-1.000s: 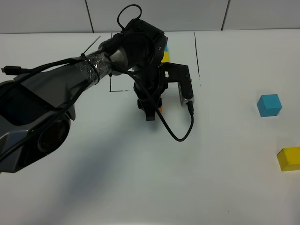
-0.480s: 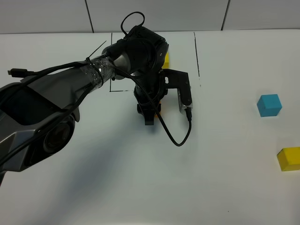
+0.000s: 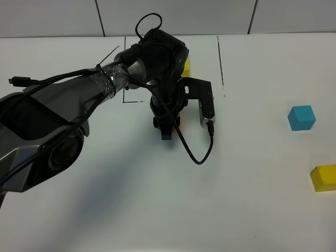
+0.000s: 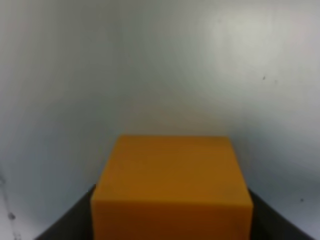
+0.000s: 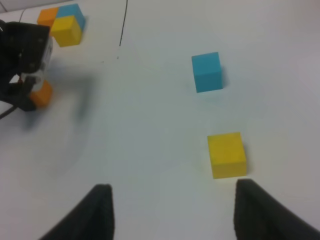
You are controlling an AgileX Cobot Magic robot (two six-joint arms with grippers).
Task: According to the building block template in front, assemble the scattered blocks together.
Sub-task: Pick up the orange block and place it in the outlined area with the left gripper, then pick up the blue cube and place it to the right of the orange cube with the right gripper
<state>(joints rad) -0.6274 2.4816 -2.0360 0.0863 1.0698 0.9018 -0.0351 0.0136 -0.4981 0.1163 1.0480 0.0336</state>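
Observation:
The orange block [image 4: 171, 185] sits between my left gripper's [image 4: 170, 227] dark fingers [image 4: 65, 225]; whether they still press it does not show. From above, that gripper [image 3: 168, 125] stands low on the table at the near edge of the template's black frame [image 3: 126, 100], with a sliver of orange block [image 3: 178, 122] beside it. The arm hides most of the template; its yellow cube [image 3: 185, 66] shows. The right wrist view shows the template's three joined cubes [image 5: 65, 22], the orange block [image 5: 41, 93], the loose blue cube [image 5: 207, 71] and the yellow cube [image 5: 227, 154]. My right gripper [image 5: 175, 215] is open and empty.
The blue cube [image 3: 301, 117] and yellow cube [image 3: 323, 177] lie far right, near the table edge. A black line [image 3: 220, 58] runs right of the template. The left arm's cable [image 3: 202, 152] loops over the table's middle.
The left arm shifted slightly toward the table's near side over the first half second and now covers the template's blue cube. Since then nothing visibly moved.

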